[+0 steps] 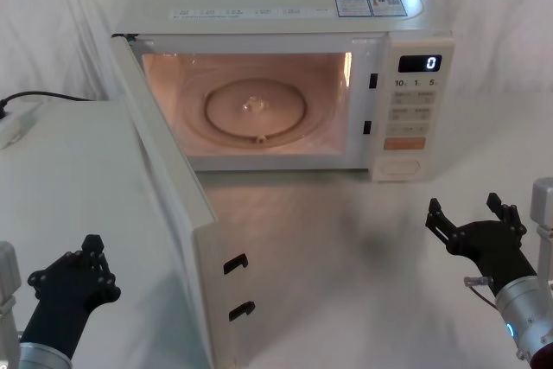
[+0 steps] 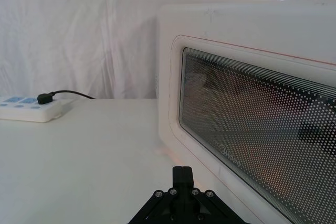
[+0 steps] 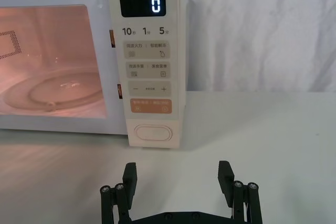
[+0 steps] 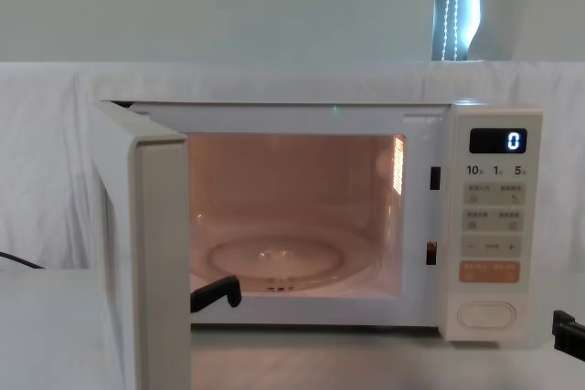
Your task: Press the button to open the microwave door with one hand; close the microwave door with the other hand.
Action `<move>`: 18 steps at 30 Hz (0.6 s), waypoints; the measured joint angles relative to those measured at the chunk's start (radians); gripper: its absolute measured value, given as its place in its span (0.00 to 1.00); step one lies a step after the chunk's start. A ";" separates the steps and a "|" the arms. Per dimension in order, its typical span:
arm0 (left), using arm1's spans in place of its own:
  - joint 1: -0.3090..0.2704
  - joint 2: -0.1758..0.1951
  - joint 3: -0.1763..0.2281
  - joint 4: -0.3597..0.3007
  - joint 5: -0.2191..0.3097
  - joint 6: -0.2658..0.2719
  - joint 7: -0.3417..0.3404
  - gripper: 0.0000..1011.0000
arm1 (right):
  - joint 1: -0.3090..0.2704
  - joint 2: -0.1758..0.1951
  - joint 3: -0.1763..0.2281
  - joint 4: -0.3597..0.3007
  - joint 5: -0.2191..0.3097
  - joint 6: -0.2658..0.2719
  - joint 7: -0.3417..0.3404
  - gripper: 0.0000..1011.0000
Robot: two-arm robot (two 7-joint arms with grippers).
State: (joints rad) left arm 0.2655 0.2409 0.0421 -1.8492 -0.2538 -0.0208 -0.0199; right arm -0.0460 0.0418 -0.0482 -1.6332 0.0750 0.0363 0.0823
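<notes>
Both tools are matt black, skeletal link frames on silver-grey cylindrical wrists. At the head view's lower left, the left tool shows knobbly black joints. At lower right, the right tool has two black prongs, a thin dark cable by the wrist and a small blue light on the grey collar. Its wrist view, bottom centre, shows silver screw heads at the finger bases.
</notes>
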 joint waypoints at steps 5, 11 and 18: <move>0.000 0.000 0.000 0.000 0.000 0.000 0.000 0.00 | 0.000 0.000 0.000 0.000 0.000 0.000 0.000 0.99; 0.000 0.000 0.000 0.000 0.000 0.000 0.000 0.00 | 0.000 0.000 0.000 0.000 0.000 0.000 0.000 0.99; 0.000 0.000 0.000 0.000 0.000 0.000 0.000 0.00 | 0.000 0.000 0.000 0.000 0.000 0.000 0.000 0.99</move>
State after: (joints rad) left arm 0.2655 0.2410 0.0421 -1.8492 -0.2538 -0.0208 -0.0199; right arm -0.0460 0.0419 -0.0482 -1.6332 0.0750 0.0364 0.0823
